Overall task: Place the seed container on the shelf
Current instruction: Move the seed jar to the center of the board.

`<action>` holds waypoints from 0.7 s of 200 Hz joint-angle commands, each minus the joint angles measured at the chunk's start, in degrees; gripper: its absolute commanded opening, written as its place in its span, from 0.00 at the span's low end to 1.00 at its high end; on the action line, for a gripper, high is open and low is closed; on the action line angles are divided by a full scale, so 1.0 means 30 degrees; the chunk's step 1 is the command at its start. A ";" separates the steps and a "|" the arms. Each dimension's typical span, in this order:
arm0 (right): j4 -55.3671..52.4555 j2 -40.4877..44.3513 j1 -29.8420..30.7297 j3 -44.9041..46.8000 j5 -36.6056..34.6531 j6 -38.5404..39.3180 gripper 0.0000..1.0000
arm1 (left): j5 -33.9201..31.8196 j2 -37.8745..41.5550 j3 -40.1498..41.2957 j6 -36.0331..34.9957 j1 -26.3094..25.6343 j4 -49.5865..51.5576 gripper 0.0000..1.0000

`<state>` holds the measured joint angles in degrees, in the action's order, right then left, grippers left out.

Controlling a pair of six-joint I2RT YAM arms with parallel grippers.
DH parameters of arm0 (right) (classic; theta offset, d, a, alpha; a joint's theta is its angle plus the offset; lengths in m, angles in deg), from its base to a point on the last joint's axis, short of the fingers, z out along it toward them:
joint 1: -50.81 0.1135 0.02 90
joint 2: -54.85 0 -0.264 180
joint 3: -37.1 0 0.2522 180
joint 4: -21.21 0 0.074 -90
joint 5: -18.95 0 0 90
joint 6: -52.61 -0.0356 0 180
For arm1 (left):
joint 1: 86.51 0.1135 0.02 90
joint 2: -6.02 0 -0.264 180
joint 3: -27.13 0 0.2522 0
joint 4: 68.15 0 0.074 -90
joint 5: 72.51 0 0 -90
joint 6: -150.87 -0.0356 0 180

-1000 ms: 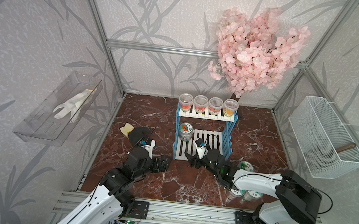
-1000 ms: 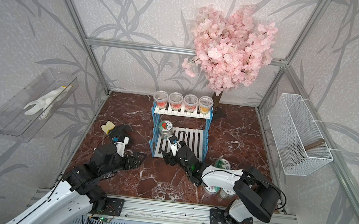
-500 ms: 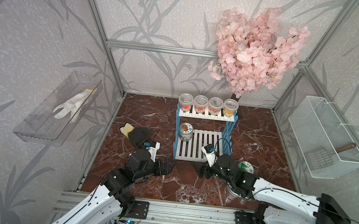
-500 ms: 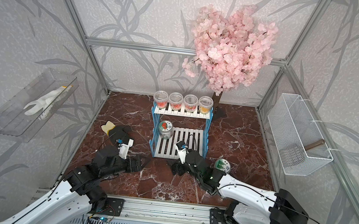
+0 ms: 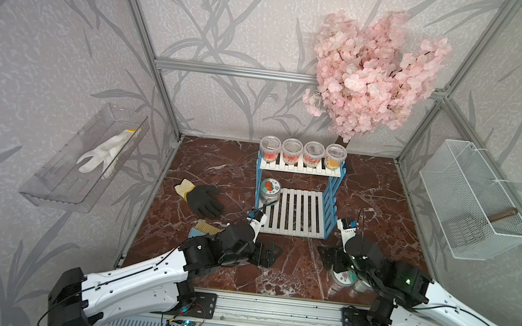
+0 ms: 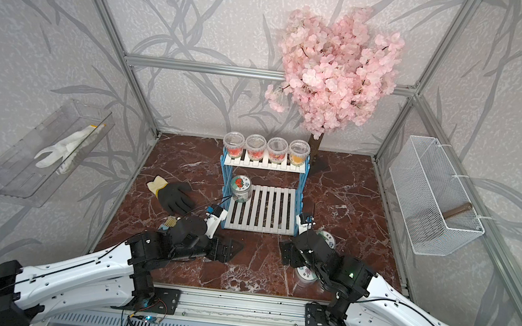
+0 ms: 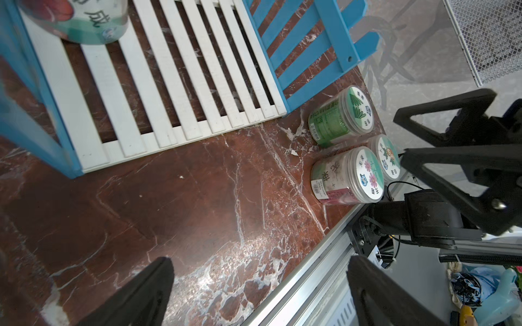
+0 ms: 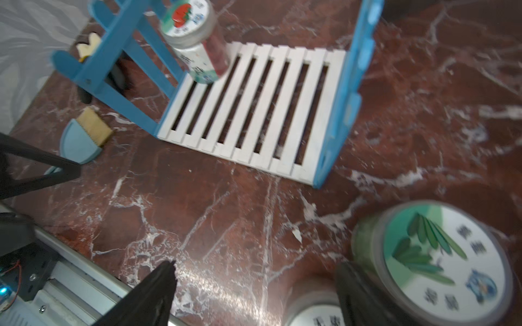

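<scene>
Over the red marble floor (image 5: 218, 172) our left gripper (image 7: 258, 261) hangs spread and empty, the seed container (image 5: 269, 191) stands far left on the lower board of the shelf (image 5: 297, 213), and our right gripper (image 8: 255, 266), spread too, has backed off to the spare jars (image 7: 347, 177), so we judge it placed.

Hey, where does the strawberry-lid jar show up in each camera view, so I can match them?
Top view: jar on the back left corner of the lower board.
Top view: jar on the same corner.
Left wrist: jar partly cropped, on the board's corner.
Right wrist: jar upright on that corner.
Shared landmark: the white slatted board.
</scene>
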<state>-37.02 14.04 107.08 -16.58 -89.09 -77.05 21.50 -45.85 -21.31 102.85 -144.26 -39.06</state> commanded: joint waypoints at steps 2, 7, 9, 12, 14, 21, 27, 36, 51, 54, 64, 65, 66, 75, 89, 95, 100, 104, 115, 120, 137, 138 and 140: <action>-0.3988 -0.0008 0.0030 -0.0571 -0.0628 -0.2927 0.93 | -0.0908 -0.0777 -0.0688 -0.0402 -0.0539 -0.1637 1.00; -0.4294 -0.0093 0.0045 -0.0630 -0.0651 -0.3164 0.93 | -0.0953 -0.0967 -0.0738 -0.0426 -0.0630 -0.1771 1.00; -0.4444 -0.0153 0.0035 -0.0658 -0.0662 -0.3269 0.93 | -0.0955 -0.1042 -0.0744 -0.0449 -0.0652 -0.1830 1.00; -0.4633 -0.0206 0.0039 -0.0681 -0.0687 -0.3431 0.93 | -0.0978 -0.1168 -0.0779 -0.0456 -0.0675 -0.1892 1.00; -0.4734 -0.0269 0.0063 -0.0715 -0.0744 -0.3577 0.93 | -0.0976 -0.1246 -0.0820 -0.0464 -0.0671 -0.1918 1.00; -0.5055 -0.0438 0.0109 -0.0866 -0.0893 -0.3996 0.94 | -0.0959 -0.1536 -0.0912 -0.0512 -0.0755 -0.1987 1.00; -0.5278 -0.0609 0.0138 -0.1035 -0.0901 -0.4163 0.95 | -0.0980 -0.1741 -0.0969 -0.0542 -0.0775 -0.2031 1.00; -0.5989 -0.0991 0.0137 -0.1528 -0.0966 -0.4479 0.97 | -0.0968 -0.2071 -0.1064 -0.0571 -0.0816 -0.2031 1.00; -0.7244 -0.1704 0.0146 -0.2348 -0.1539 -0.4737 0.97 | -0.0875 -0.2485 -0.1183 -0.0601 -0.0871 -0.2198 1.00; -0.7345 -0.1832 0.0133 -0.2364 -0.1686 -0.4838 0.98 | -0.0854 -0.2575 -0.1185 -0.0600 -0.0874 -0.2268 1.00; -0.7288 -0.2154 0.0141 -0.2164 -0.1920 -0.4959 0.97 | -0.0823 -0.2804 -0.1185 -0.0585 -0.0886 -0.2548 1.00; -0.7248 -0.2184 0.0155 -0.2133 -0.1908 -0.4952 0.97 | -0.0816 -0.2834 -0.1200 -0.0594 -0.0895 -0.2584 1.00; -0.7214 -0.2229 0.0162 -0.2089 -0.1887 -0.4963 0.97 | -0.0827 -0.2834 -0.1207 -0.0584 -0.0899 -0.2603 1.00; -0.6627 -0.2490 0.0139 -0.1781 -0.1591 -0.5002 0.97 | -0.0783 -0.3096 -0.1322 -0.0603 -0.0903 -0.2741 1.00; -0.5638 -0.2832 0.0142 -0.1358 -0.0673 -0.5179 0.97 | -0.0649 -0.3478 -0.1625 -0.0741 -0.0896 -0.2751 1.00; -0.5538 -0.2912 0.0155 -0.1265 -0.0525 -0.5316 0.98 | -0.0602 -0.3655 -0.1721 -0.0763 -0.0902 -0.2697 1.00; -0.5489 -0.2968 0.0157 -0.1204 -0.0561 -0.5530 0.97 | -0.0640 -0.3783 -0.1812 -0.0829 -0.0904 -0.2668 1.00; -0.5481 -0.2990 0.0144 -0.1170 -0.0576 -0.5613 0.97 | -0.0636 -0.3875 -0.1853 -0.0812 -0.0878 -0.2679 1.00; -0.5193 -0.2948 0.0149 -0.0953 -0.0371 -0.5485 0.97 | -0.0651 -0.4111 -0.1914 -0.0918 -0.0893 -0.2731 1.00; -0.5068 -0.2925 0.0142 -0.0841 -0.0242 -0.5424 0.97 | -0.0651 -0.4216 -0.1916 -0.0936 -0.0882 -0.2758 1.00; -0.5337 -0.3113 0.0166 -0.0758 -0.0050 -0.5339 0.97 | -0.0456 -0.4488 -0.2082 -0.1006 -0.0896 -0.2696 1.00; -0.5379 -0.3132 0.0167 -0.0757 -0.0035 -0.5332 0.97 | -0.0428 -0.4496 -0.2103 -0.1010 -0.0885 -0.2688 1.00; -0.5448 -0.3169 0.0147 -0.0770 -0.0024 -0.5371 0.97 | -0.0392 -0.4502 -0.2118 -0.1013 -0.0899 -0.2681 1.00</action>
<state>-52.74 4.99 107.26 -19.47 -90.03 -92.04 20.12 -58.60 -25.68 101.32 -146.78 -46.36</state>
